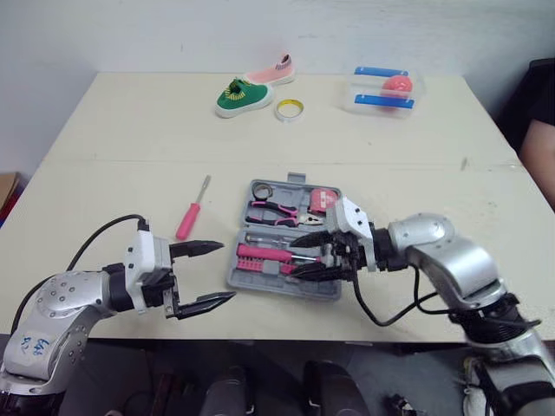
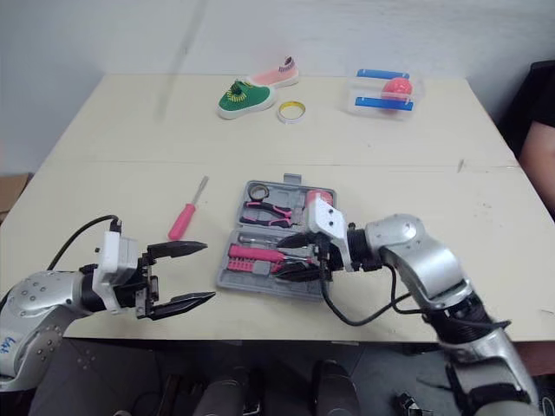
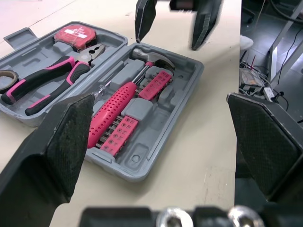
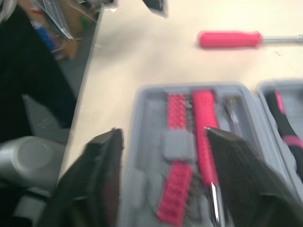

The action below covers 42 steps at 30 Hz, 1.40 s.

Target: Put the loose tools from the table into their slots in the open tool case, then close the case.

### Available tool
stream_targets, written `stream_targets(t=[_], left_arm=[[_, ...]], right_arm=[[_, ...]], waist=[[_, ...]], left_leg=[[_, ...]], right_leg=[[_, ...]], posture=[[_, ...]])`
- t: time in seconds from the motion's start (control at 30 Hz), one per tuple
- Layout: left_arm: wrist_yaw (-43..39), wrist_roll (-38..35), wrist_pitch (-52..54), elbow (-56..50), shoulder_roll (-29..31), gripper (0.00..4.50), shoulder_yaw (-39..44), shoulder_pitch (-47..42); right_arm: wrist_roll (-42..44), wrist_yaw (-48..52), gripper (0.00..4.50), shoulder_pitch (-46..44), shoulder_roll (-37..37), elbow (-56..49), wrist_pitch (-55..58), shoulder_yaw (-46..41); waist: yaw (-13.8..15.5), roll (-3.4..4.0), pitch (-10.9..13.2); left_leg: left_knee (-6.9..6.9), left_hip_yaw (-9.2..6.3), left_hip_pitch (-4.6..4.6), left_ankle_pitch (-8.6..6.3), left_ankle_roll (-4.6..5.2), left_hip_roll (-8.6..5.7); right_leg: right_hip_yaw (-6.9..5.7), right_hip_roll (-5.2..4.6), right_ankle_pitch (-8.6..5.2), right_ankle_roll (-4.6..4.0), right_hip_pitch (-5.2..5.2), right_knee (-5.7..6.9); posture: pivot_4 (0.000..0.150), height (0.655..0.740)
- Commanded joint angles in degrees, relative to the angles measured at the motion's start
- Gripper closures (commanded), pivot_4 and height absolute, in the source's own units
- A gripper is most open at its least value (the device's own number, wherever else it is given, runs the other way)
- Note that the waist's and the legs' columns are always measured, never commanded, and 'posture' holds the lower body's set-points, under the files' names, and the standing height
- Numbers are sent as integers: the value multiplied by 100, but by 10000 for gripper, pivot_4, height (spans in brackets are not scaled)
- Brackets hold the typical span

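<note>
The open grey tool case (image 1: pixel 276 286) lies near the table's front edge, holding pliers (image 1: pixel 276 212), a red tape measure (image 1: pixel 323 199), a pink-handled hammer (image 3: pixel 116 101) and bit strips. A loose pink screwdriver (image 1: pixel 191 212) lies on the table just left of the case, also seen past the case as the screwdriver (image 4: pixel 229 39). My right gripper (image 1: pixel 302 257) hovers open over the case's front half, above the hammer, holding nothing. My left gripper (image 1: pixel 227 271) is open and empty, left of the case at the table's front edge, pointing at it.
At the back of the table lie a green shoe (image 1: pixel 241 95), a pink shoe (image 1: pixel 270 73), a tape ring (image 1: pixel 289 109) and a clear box (image 1: pixel 386 91) with a red ball. A person's arm (image 1: pixel 539 147) shows at the right edge.
</note>
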Motion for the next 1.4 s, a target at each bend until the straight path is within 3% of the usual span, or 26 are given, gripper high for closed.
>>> stream_targets(t=[0.03, 0.1, 0.13, 0.4, 0.6, 1.23, 1.4], left_arm=[[-92, -90, -102, 105, 5, 0, 145, -76], [-110, -71, -120, 133, 8, 0, 148, -75], [-120, -62, -127, 142, 12, 0, 145, -69], [-149, -35, -114, 130, 48, 0, 129, -40], [-117, -55, -85, 97, 40, 0, 139, -24], [82, -129, 171, -116, 82, 0, 150, -29], [210, -16, 210, -154, 109, 0, 207, -15]], right_arm=[[-338, 477, 36328, 306, 187, 615, -1944, -149], [-372, 641, 44101, 437, 186, 638, -2182, -72], [-415, 631, 44676, 472, 193, 639, -2223, -40], [-1194, 431, 44676, 424, 241, 1171, -2976, 200], [-1116, 433, 44676, 288, 332, 1305, -2765, 128], [-2199, 93, 44676, 164, 516, 2261, -3380, 633], [-2046, 201, 44676, 170, 326, 1761, -3239, 534]], waist=[[-11, 0, 2], [-14, 0, 2], [-11, 0, 3], [-6, 0, 3], [-8, 0, 3], [-24, -1, 2], [-10, -2, 1]], left_leg=[[4, 5, 0, 0, 3, 0], [8, 12, 3, 1, 5, 0], [9, 13, 7, 1, 5, 2], [8, 8, 15, 5, -3, 4], [4, 6, 14, 5, -5, 4], [2, 4, 43, 4, -11, 6], [2, 2, 48, -10, -40, 7]], right_leg=[[-3, 0, 3, 6, 0, 0], [-7, 1, 5, 9, -2, 6], [-8, 1, 5, 9, -2, 10], [7, -3, 5, 8, 1, 15], [15, -4, 4, 6, 1, 13], [22, -6, 2, 3, 25, 15], [23, -7, 2, 2, 28, 18]], posture=[[1500, 7400], [1500, 7400], [1500, 7400], [1500, 7400], [1500, 7400], [1500, 7400], [1500, 7400]])
